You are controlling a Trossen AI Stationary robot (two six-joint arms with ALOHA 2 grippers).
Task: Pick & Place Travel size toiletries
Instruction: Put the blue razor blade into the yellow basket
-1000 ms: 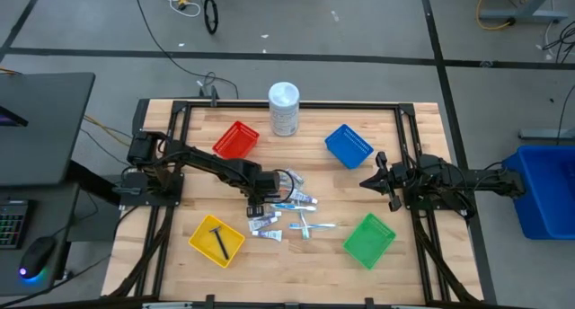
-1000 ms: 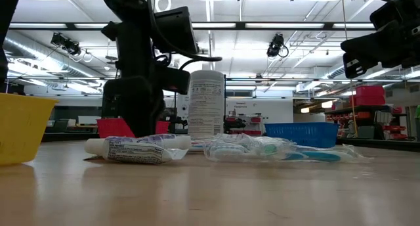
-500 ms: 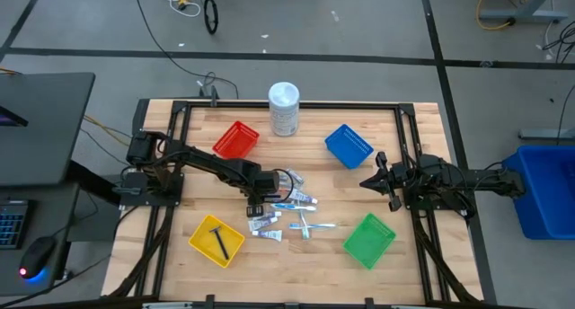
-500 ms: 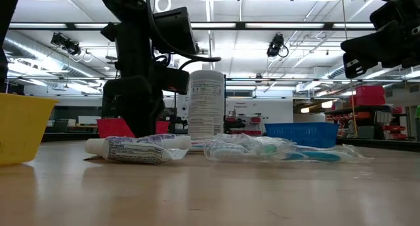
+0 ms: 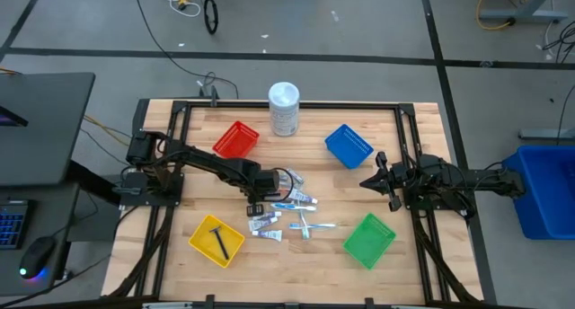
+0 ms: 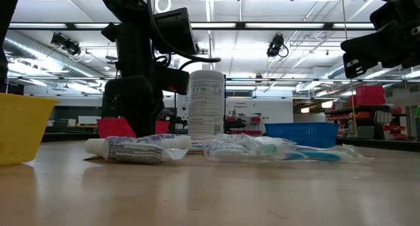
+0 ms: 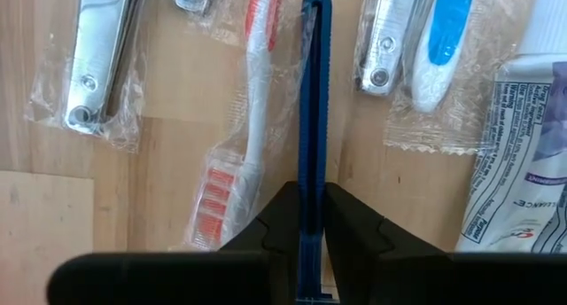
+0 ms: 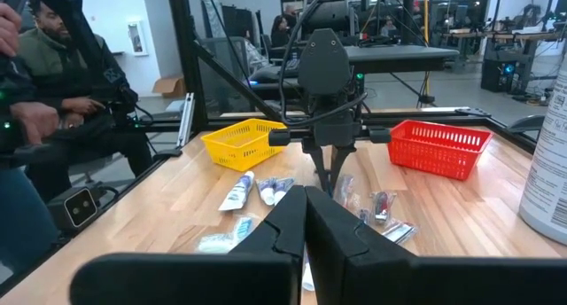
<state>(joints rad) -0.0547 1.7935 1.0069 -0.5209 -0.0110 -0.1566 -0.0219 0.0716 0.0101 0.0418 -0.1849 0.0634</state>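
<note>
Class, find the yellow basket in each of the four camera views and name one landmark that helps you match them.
High view: yellow basket at the table's near left corner, a black piece inside.
Low view: its wall at the far left edge.
Left wrist view: not in it.
Right wrist view: left of centre, behind the left arm.
Shared landmark: the red basket, absent only from the left wrist view.

Partly legible text on a toothpaste tube.
</note>
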